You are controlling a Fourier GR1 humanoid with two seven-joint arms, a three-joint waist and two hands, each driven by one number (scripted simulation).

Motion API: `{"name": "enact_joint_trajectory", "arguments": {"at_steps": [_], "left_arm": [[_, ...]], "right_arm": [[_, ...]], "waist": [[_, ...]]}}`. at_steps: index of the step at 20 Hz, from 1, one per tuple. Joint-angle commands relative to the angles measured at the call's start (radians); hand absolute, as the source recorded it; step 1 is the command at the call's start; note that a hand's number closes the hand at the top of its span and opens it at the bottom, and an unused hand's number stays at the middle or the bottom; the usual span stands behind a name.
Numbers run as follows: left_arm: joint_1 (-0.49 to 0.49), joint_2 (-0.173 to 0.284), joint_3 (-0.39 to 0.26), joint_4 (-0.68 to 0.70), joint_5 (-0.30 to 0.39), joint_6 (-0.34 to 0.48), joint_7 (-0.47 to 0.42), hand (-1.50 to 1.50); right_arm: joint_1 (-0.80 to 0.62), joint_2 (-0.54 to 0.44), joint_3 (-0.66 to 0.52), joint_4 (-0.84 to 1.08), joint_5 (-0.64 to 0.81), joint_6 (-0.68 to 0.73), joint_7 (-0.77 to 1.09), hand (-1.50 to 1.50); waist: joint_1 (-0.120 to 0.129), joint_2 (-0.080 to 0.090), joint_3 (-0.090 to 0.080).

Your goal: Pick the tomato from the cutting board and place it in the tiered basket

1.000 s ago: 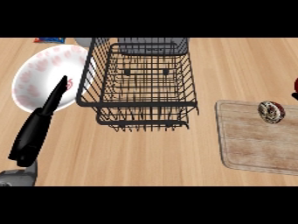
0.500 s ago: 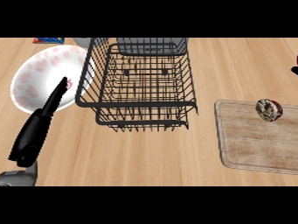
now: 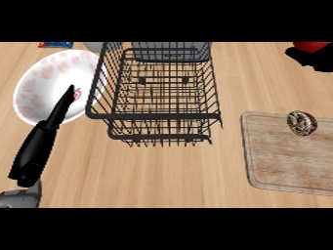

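The red tomato (image 3: pixel 310 46) is up in the air at the far right, partly hidden by my right hand (image 3: pixel 328 61), whose fingers curl round it. It is to the right of the black wire tiered basket (image 3: pixel 155 115), which stands in the middle of the counter. The wooden cutting board (image 3: pixel 291 163) lies at the lower right, well below that hand. My left hand (image 3: pixel 43 138) rests at the lower left, fingers straight and pointing up, next to the basket's left side.
A white bowl with a pink pattern (image 3: pixel 35 88) lies left of the basket, partly behind my left hand. A small brown-and-white ring-shaped item (image 3: pixel 301 123) sits on the board's far end. A blue-and-red object (image 3: pixel 55 44) and a grey one (image 3: pixel 93 46) show at the far edge.
My right hand has carried the tomato away from me and a little left, toward the basket's far side. The left hand has not moved.
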Motion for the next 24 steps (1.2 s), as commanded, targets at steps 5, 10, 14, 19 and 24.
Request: {"name": "enact_joint_trajectory", "arguments": {"at_steps": [5, 10, 14, 19, 24], "left_arm": [[-0.005, -0.041, -0.026, 0.045, -0.040, 0.029, -0.031, 0.00], [-0.034, -0.027, -0.016, 0.000, -0.017, -0.009, 0.022, 0.00], [0.015, -0.022, -0.015, -0.038, -0.019, -0.012, 0.010, 0.00], [-0.065, -0.019, 0.006, 0.030, -0.005, -0.026, 0.011, 0.00], [-0.056, -0.014, 0.004, 0.040, -0.009, -0.034, -0.012, 0.00]], "right_arm": [[-0.251, 0.164, 0.088, 0.121, 0.017, -0.042, 0.247, 1.50], [-0.329, 0.269, 0.151, 0.258, 0.067, -0.106, 0.259, 1.50], [-0.341, 0.371, 0.198, 0.337, 0.115, -0.188, 0.247, 1.50], [-0.393, 0.464, 0.161, 0.550, 0.144, -0.353, 0.190, 1.50], [-0.359, 0.467, 0.231, 0.690, -0.024, -0.509, 0.047, -1.50]], "waist": [[0.007, 0.003, 0.000], [0.012, 0.004, 0.000], [0.013, 0.004, 0.000], [0.018, 0.010, 0.000], [0.048, 0.016, 0.000]]}}
